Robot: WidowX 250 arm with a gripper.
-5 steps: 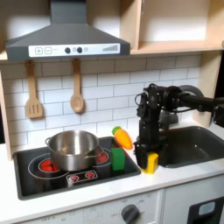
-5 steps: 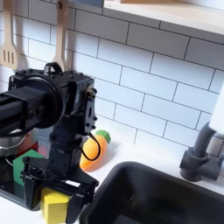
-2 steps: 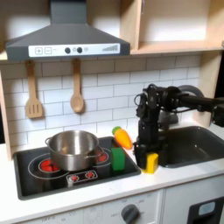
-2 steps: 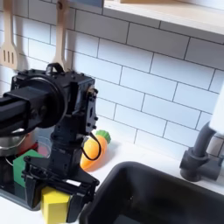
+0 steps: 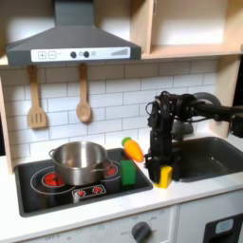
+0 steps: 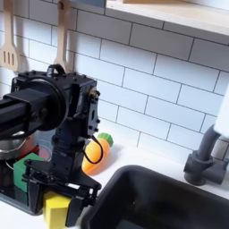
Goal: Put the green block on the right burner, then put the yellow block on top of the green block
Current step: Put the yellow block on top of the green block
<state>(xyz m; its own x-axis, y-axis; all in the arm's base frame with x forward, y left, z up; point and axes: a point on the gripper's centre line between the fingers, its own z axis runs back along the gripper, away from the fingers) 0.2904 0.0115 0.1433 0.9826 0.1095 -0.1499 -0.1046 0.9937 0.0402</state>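
The yellow block [image 5: 165,177] [image 6: 57,211] rests on the white counter between the stove and the sink. My gripper [image 5: 160,174] [image 6: 58,204] is down over it, open, with a black finger on each side of the cube. I cannot tell whether the fingers touch it. The green block [image 5: 127,172] [image 6: 24,168] stands on the black stovetop beside the burner at the first exterior view's right, just right of the pot and left of my gripper.
A steel pot [image 5: 79,161] takes up the stovetop's [image 5: 57,195] middle. An orange carrot [image 5: 134,149] [image 6: 94,153] lies behind the blocks by the tiled wall. The sink basin [image 5: 209,157] [image 6: 170,201] opens right beside the yellow block, with a faucet [image 6: 207,157] at its back.
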